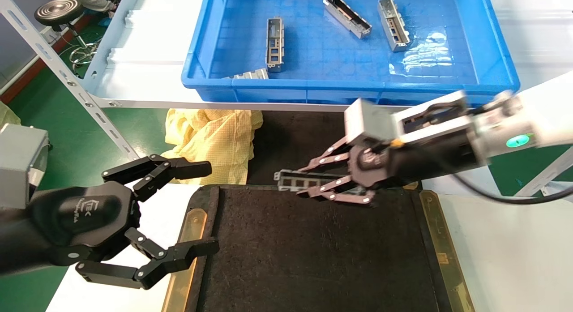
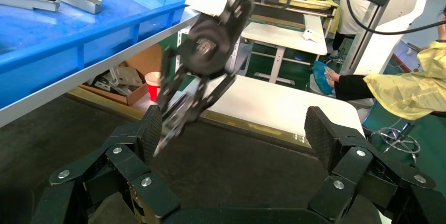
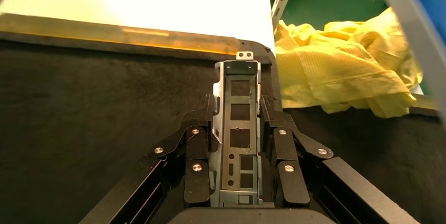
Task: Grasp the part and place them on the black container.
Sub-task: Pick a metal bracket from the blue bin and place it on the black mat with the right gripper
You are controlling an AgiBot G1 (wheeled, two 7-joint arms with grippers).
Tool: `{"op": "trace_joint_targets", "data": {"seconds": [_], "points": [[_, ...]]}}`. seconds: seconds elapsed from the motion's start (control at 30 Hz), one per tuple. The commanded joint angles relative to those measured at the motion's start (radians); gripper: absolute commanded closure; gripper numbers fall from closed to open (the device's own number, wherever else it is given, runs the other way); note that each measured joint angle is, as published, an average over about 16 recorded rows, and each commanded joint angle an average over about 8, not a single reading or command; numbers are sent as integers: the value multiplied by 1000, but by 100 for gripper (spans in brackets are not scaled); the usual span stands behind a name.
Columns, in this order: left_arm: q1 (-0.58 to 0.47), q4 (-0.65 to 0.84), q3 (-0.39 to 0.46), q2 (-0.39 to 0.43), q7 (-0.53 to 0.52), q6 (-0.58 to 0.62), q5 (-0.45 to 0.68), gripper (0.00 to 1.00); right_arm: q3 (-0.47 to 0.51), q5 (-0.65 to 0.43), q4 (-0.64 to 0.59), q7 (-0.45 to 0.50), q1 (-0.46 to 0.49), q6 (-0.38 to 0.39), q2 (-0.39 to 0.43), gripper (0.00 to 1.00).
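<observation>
Gripping part (image 1: 297,181), right tool (image 1: 309,180), lettering unreadable

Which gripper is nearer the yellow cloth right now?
Right. The left gripper hangs open farther from the yellow cloth. The right gripper, shut on the part, sits closer by over the black container far edge.

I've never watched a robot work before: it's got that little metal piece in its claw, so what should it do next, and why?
Probably lower it a little and let go. The right gripper is shut on the part, held at the far edge of the black container, apparently not yet resting on it. The left gripper waits open at the container's left edge.
</observation>
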Motion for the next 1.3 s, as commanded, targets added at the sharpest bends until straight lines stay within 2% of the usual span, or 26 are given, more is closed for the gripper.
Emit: {"op": "trace_joint_targets", "data": {"seconds": [0.03, 0.47, 0.67, 0.9, 1.3], "points": [[0, 0, 0, 0, 0, 0, 0, 0, -2, -1, -19, -27, -25, 25, -30, 100], [0, 0, 0, 0, 0, 0, 0, 0, -6, -10, -162, -173, -164, 190, -224, 100], [0, 0, 0, 0, 0, 0, 0, 0, 5, 10, -210, -246, -218, 263, -278, 100], [0, 0, 0, 0, 0, 0, 0, 0, -16, 30, -163, -259, -268, 334, -294, 100], [0, 0, 0, 0, 0, 0, 0, 0, -111, 58, -49, -200, -318, 469, -301, 100]]}}
